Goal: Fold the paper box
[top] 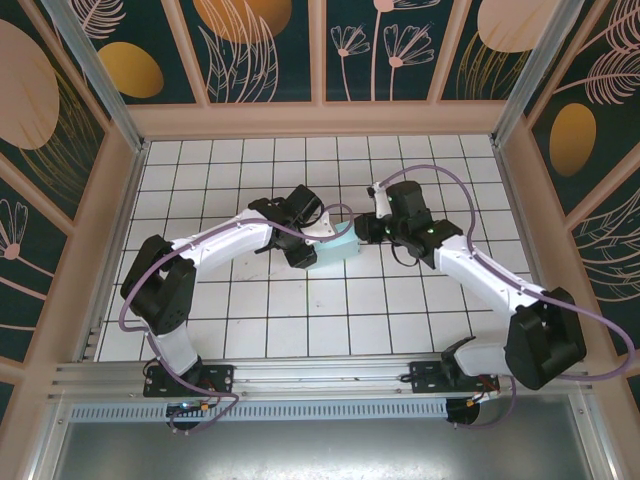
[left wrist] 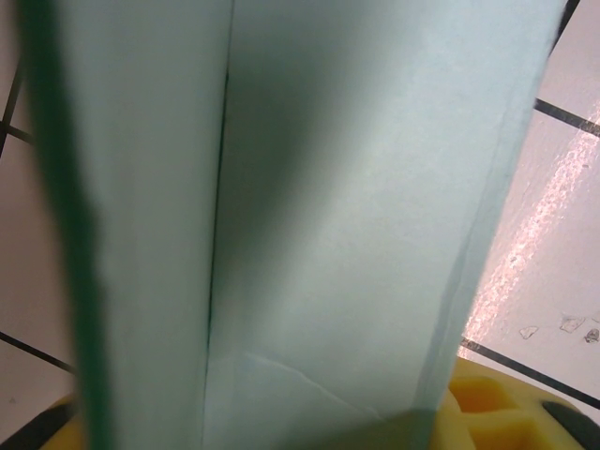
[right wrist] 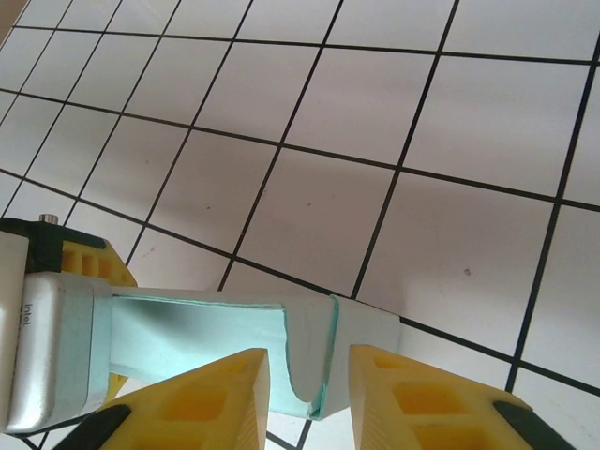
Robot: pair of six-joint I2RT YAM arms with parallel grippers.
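paper box [top: 335, 252], matte aqua card, creased

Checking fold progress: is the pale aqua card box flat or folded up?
Folded up: the pale aqua card box forms a compact raised block with creased walls; whether every flap is tucked cannot be told.

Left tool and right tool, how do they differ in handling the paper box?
Left tool is clamped on the paper box; right tool stands open astride its curved edge. Left tool reaches in from the left, right tool from the right. Both have yellow fingers.
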